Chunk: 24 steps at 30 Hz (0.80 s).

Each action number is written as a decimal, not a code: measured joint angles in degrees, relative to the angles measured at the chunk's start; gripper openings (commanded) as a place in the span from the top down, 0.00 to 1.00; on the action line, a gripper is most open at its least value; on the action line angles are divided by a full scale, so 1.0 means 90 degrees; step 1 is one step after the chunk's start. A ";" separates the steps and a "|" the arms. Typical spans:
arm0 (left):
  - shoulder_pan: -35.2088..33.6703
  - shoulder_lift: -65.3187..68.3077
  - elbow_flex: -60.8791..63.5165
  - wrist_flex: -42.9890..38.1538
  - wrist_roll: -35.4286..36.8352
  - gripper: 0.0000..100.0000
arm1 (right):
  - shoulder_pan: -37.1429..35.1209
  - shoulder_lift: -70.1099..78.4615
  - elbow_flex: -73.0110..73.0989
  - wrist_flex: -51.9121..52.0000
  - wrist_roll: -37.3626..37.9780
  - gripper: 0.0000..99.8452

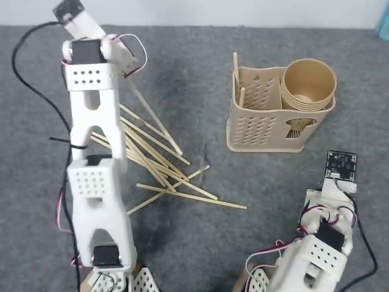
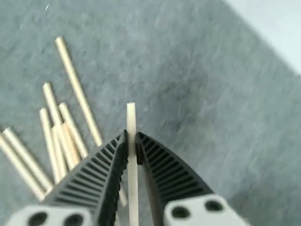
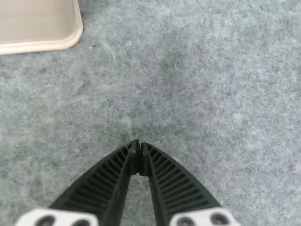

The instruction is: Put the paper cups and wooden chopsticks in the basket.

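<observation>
Grey felt table (image 1: 200,55). High view: basket (image 1: 261,131) at 2 o'clock, paper cups (image 1: 309,82) stacked inside; loose chopsticks (image 1: 161,167) heaped at 9 o'clock. Left wrist view: left gripper (image 2: 131,137) clenched on single chopstick (image 2: 131,117). Right wrist view: right gripper (image 3: 137,143) pressed closed above felt, near basket corner.

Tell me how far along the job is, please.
Done: the paper cups sit stacked in the basket, with two chopsticks standing in its other compartment. In hand: the left gripper is shut on one chopstick. Left: the pile of chopsticks on the table. The right gripper is shut, empty.
</observation>
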 measured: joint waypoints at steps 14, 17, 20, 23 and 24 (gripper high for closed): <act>0.1055 -0.4200 0.4454 -0.0586 -0.0781 0.99 | 0.0000 0.0000 0.0000 0.0000 0.0000 0.99; 0.1309 -0.5118 0.5363 -0.1387 -0.1084 0.99 | 0.0000 0.0000 0.0000 0.0000 0.0000 0.99; 0.1573 -0.5998 0.6212 -0.2364 -0.1377 0.99 | 0.0000 0.0000 0.0000 0.0000 0.0000 0.99; 0.1797 -0.6730 0.6896 -0.3429 -0.1680 0.99 | 0.0000 0.0000 0.0000 0.0000 0.0000 0.99; 0.1856 -0.6945 0.7082 -0.3790 -0.1778 0.99 | 0.0000 0.0000 0.0000 0.0000 0.0000 0.99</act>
